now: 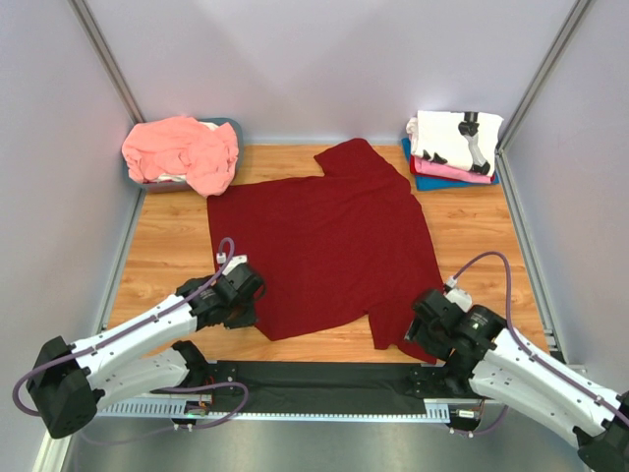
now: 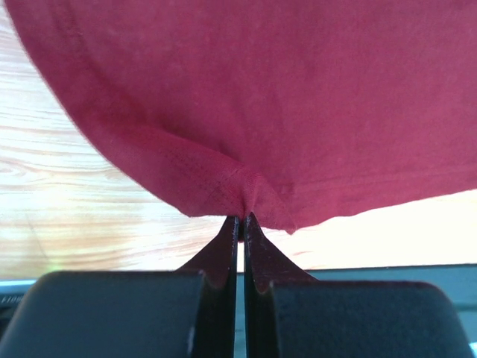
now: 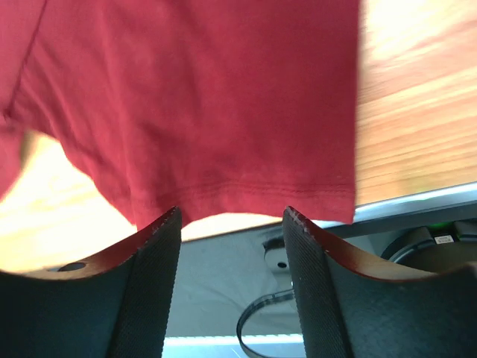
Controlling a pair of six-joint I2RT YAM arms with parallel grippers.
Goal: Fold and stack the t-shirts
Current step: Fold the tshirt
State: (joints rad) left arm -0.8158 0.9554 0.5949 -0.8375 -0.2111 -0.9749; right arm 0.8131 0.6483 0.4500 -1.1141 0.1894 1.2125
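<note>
My left claw (image 2: 240, 218) is clamped tight on the near hem of the dark red t-shirt (image 1: 324, 246), which lies spread on the counter (image 1: 472, 236). My right claw (image 3: 232, 215) gapes at the shirt's near right corner, gripping nothing.

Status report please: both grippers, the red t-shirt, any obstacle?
Left gripper shut on dark red t-shirt, near edge. Right gripper open, jaws at its near hem, not yet closed. Nothing lying on shirt.

The left arm (image 1: 128, 339) and the right arm (image 1: 536, 379) are clad in white shells, broken by black joint housings. A lilac cable (image 1: 486, 255) is run from behind each tool. The left gripper (image 2: 240, 220) and the right gripper (image 3: 231, 216) are fitted with black, wedge-shaped fingers (image 3: 153, 298), finely textured inside.
</note>
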